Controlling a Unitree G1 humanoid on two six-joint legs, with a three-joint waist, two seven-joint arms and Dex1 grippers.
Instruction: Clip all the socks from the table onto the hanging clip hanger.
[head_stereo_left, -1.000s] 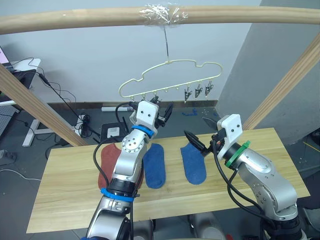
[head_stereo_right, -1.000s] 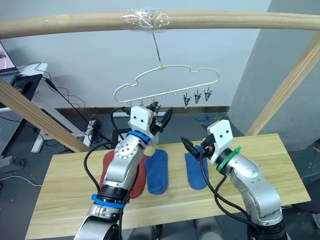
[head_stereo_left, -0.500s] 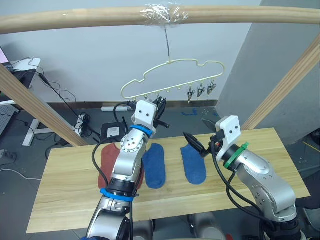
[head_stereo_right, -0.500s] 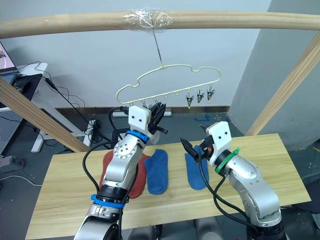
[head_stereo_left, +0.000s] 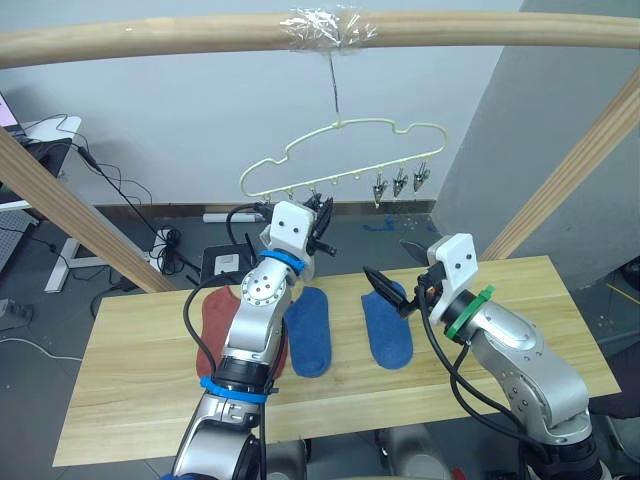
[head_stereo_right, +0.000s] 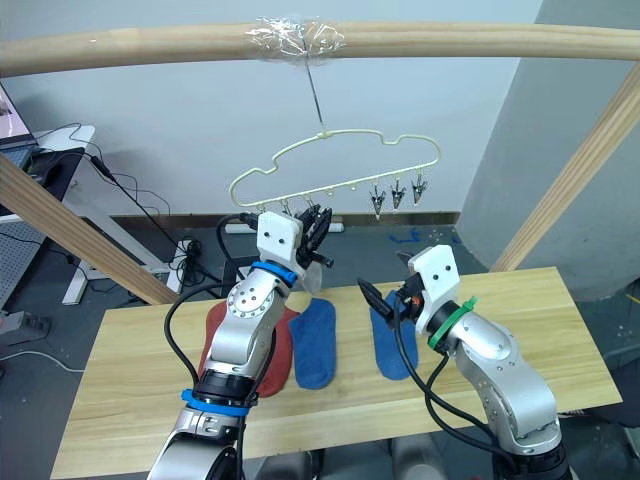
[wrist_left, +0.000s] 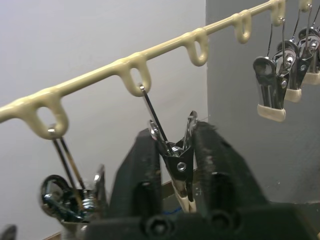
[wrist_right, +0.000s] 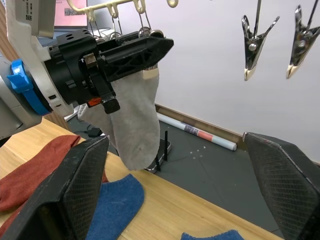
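I am holding my left claw (wrist_left: 172, 165) up at the thin pale yellow-green wire clip hanger (head_stereo_left: 345, 150), which is hanging by its metal hook from the taped round wooden beam (head_stereo_left: 150, 38) overhead. My two black fingers (wrist_left: 137, 170) are pinching the handles of one small dark metal clip (wrist_left: 176, 157) that is dangling from a loop on the hanger's bottom rail, so this claw is clenched on that clip. A light grey ankle sock (wrist_right: 134, 117) is hanging just under my left claw, draping down from the clip area; whether the clip is actually biting it, I cannot tell. My right claw (head_stereo_left: 395, 275) is hovering lower, over the wide pale wooden plank bench (head_stereo_left: 130, 390), with its fingers spread wide and nothing between them. Directly below it a blue ankle sock (head_stereo_left: 386, 328) is lying flat on the bench, with a second blue sock (head_stereo_left: 310, 330) just beside it, and a rust-red sock (head_stereo_left: 212, 325) is lying beyond that, partly behind my left arm. Three free clips (head_stereo_left: 400, 182) are hanging at the hanger's right end, above my right claw.
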